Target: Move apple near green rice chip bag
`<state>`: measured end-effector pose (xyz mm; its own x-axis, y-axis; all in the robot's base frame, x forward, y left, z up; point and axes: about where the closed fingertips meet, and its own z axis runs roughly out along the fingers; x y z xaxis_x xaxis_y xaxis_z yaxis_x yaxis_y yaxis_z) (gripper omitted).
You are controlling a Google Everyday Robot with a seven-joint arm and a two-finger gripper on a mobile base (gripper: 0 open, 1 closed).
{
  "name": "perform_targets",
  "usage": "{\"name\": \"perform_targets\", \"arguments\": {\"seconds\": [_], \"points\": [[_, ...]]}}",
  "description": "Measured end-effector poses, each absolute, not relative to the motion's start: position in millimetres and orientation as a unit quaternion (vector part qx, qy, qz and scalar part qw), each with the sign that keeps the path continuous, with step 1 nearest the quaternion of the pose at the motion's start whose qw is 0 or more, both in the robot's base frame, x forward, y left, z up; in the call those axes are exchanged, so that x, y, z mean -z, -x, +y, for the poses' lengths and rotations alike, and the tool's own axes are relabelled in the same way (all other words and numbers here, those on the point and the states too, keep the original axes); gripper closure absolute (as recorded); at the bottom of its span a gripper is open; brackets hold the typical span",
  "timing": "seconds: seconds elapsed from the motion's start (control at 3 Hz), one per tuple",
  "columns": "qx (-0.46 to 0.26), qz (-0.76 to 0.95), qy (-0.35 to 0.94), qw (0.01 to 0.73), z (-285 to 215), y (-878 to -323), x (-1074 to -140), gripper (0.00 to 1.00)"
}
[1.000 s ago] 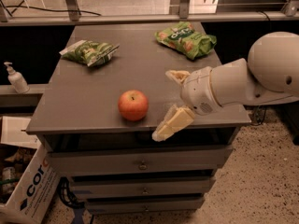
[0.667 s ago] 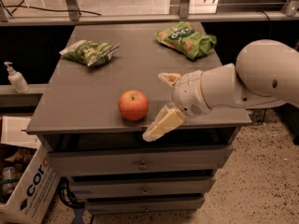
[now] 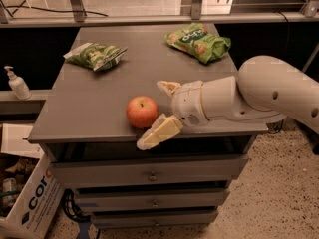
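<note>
- Grey cabinet top point(image 3: 99, 116) is serving as the work surface, with a speckled floor showing below on the right.
- The round red-orange apple with a yellowish patch point(image 3: 142, 112) is sitting near the front edge, well apart from the bright lime-green crinkly rice chip bag point(image 3: 198, 42) lying at the far right corner.
- The white two-finger gripper point(image 3: 152, 114) is hovering just right of the apple. Its cream fingers point(image 3: 160, 132) are spreading wide, one reaching behind the fruit and one in front at the cabinet's lip, pinching nothing.
- The step in hand is likely the grasp. It calls for sliding further left until the apple is sitting centred between the fingers, then closing gently so the round fruit is not squirting out over the edge.
- The carry should be heading back and right, away from the darker green-and-white snack bag point(image 3: 94, 55) at the far left.
- The grey drawers point(image 3: 149, 172) below are sitting shut, hiding whatever they are holding.
- A white cardboard box with blue lettering point(image 3: 31, 203) is standing open on the floor at the left; its contents are too dim to name.
- A small white pump bottle point(image 3: 16, 82) is standing on the ledge beside the cabinet.
</note>
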<state>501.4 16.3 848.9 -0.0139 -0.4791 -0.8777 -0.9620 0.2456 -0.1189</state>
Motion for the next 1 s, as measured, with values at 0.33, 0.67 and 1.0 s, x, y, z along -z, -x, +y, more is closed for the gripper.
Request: {"name": "perform_targets", "arguments": {"seconds": [0.33,0.67,1.0], "points": [[-0.290,0.649,0.539,0.451,29.3,-507.0,-852.7,0.18],[-0.304,0.645,0.530,0.459,40.6,-508.2,-850.8,0.42],[-0.308,0.645,0.523,0.463,43.9,-507.6,-846.8,0.64]]}}
